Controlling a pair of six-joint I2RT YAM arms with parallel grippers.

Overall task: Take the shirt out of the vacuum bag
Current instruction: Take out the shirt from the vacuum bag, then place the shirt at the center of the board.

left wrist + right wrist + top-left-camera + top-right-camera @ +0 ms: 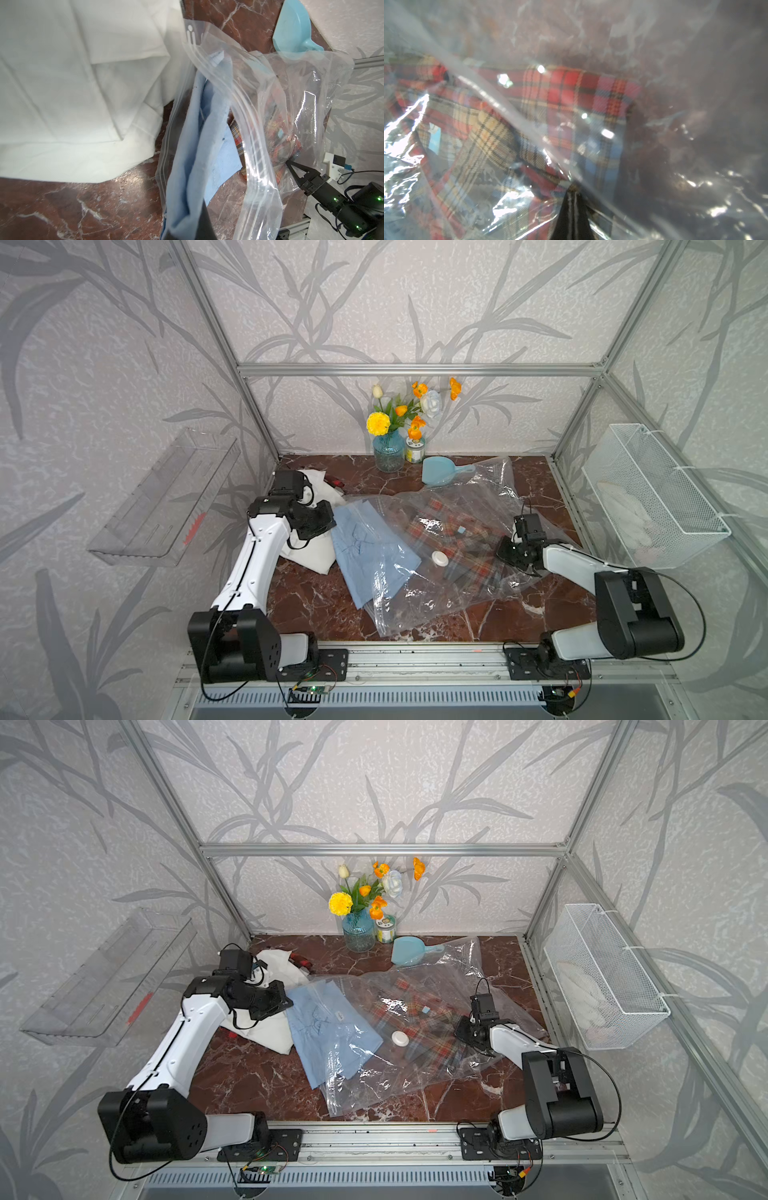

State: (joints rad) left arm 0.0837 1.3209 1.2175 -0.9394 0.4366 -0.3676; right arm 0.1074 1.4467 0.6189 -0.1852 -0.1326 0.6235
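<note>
— What's on the left?
— The left gripper, jaws together on the blue shirt's left edge. That shirt lies half out of the bag's mouth, mid-table.
— And the bag?
— It's crumpled across the middle, white cap up, with a plaid shirt inside.
— The right?
— The right gripper, jaws clamped on the bag's plastic over the plaid.

Our top views look down from above the near edge, facing the far side, sharing the whole worktop. Both wrist views sit close on the vacuum bag, sharing its plaid cloth.
</note>
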